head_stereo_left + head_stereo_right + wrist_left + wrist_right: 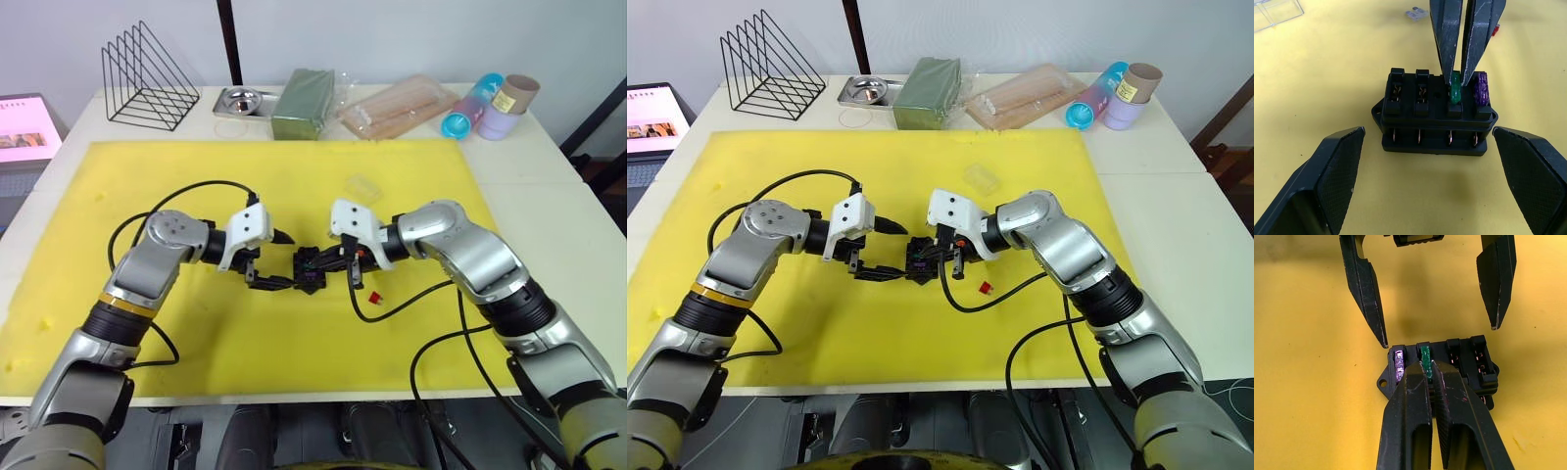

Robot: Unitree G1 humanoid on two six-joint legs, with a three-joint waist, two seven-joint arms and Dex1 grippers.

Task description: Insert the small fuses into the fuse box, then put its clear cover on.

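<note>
The black fuse box [312, 269] lies on the yellow mat between my two grippers. A purple fuse [1481, 90] sits in its end slot and a green fuse [1455, 92] in the slot beside it. My right gripper [1429, 366] is shut on the green fuse [1425, 360], reaching down onto the box. My left gripper [1427, 132] is open, with one finger on each side of the box and not touching it. A red fuse [374, 296] lies on the mat just right of the box, and a pale grey fuse [1415, 13] lies beyond it. The clear cover [363, 188] rests further back.
Along the table's far edge stand a black wire rack [147, 78], a metal tray [245, 101], a dark green block [305, 103], a clear bag of sticks [402, 108] and coloured tubes [490, 106]. Black cables trail over the yellow mat [196, 186] from both wrists.
</note>
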